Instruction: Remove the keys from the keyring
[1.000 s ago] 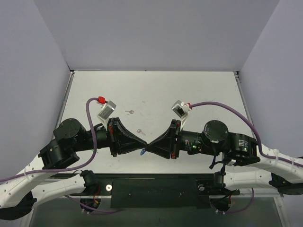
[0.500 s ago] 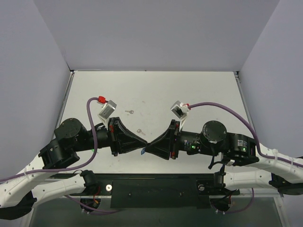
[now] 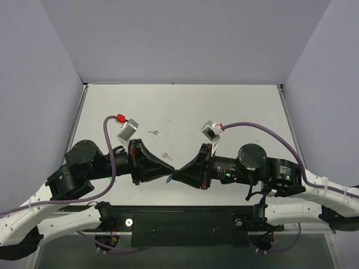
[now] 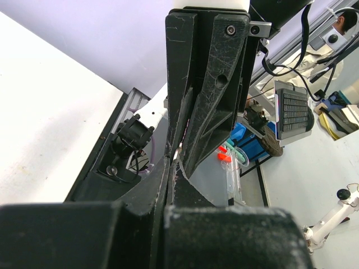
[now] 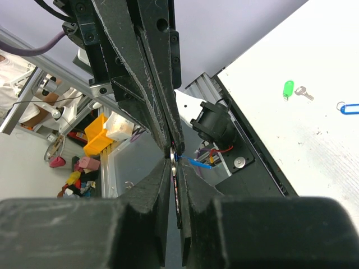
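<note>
Since both grippers meet tip to tip above the near edge of the table (image 3: 224, 112), you are doing this separation in mid-air. Right gripper: fingers pressed together, apparently on the keyring (image 5: 193, 162), whose blue tag pokes out sideways as a thin sliver right at the junction. Left gripper: fingers also together, nose to nose with the right. Something thin sits between them, but neither wrist view shows whether it is the key, the wire ring or only the tag's edge. The key itself cannot be made out; I judge it buried in the pinch. On the table, well apart from the arms, lie a green tag (image 5: 288, 88) with a loose key (image 5: 303, 93) just beside it, and a second tag (image 5: 348, 107), blue, at the frame edge. Leave these alone. To do the step well, treat the right as a fixed anchor and let only the left move. Confirm you have the key's head, not the ring, before pulling; if unsure, part the left fingers slightly and re-seat. Then walk the key round the ring's coil, following the wire's curve. A straight tug would likely drag the tag out of the right grip. Go slowly; the parts are tiny and slips are likely.
</note>
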`<state>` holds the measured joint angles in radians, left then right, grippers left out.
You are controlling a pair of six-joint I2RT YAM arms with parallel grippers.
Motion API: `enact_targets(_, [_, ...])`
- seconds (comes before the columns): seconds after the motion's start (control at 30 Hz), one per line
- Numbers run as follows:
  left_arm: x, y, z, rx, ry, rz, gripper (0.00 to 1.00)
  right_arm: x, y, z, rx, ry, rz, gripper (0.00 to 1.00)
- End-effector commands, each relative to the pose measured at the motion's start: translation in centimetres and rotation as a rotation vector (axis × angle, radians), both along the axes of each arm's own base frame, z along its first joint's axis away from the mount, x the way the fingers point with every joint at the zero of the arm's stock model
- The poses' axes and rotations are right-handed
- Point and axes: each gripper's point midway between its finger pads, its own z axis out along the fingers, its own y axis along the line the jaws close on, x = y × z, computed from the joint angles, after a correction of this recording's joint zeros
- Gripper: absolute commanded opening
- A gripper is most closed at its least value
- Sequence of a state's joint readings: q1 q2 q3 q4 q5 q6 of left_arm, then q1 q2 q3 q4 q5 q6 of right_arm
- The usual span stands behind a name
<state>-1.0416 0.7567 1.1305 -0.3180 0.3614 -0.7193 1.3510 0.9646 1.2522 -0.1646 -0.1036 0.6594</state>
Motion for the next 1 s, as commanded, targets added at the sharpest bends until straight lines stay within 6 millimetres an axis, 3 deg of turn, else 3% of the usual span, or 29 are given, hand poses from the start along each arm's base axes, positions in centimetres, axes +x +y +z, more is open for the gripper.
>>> enact_targets(0.0, [0.5,0.3,1.9,-0.037,-0.038,0.033,0.00,-0.2,0.1,1.3,0.053,-0.008,0.006,0.03])
enact_targets(0.27, [-0.2,0.2,2.1,-0.050,-0.044,-0.003,0.00,0.1,0.0,1.0,0.045,-0.016,-0.009,0.00])
enact_targets(0.3, [-0.2,0.2,2.0,-0.048,-0.041,-0.004,0.04,0.2,0.0,1.0,0.044,-0.017,-0.012,0.00])
enact_targets(0.37, [-0.2,0.3,2.1,-0.051,-0.041,0.000,0.33,0.2,-0.1,1.0,0.045,-0.022,-0.015,0.00])
enact_targets(0.4, [0.0,0.5,2.3,-0.053,-0.045,0.013,0.61,0.2,-0.1,0.9,0.045,-0.022,-0.013,0.00])
enact_targets(0.43, [0.1,0.6,2.3,-0.051,-0.044,0.020,0.78,0.1,-0.2,1.0,0.051,-0.023,-0.012,0.00])
enact_targets(0.73, [1.6,2.6,3.1,-0.036,-0.049,0.166,0.81,-0.1,-1.0,1.0,0.077,-0.041,-0.008,0.00])
enact_targets(0.97, [0.7,2.1,3.2,0.010,-0.052,0.096,0.68,-0.6,-2.8,1.2,0.135,-0.086,0.003,0.00])
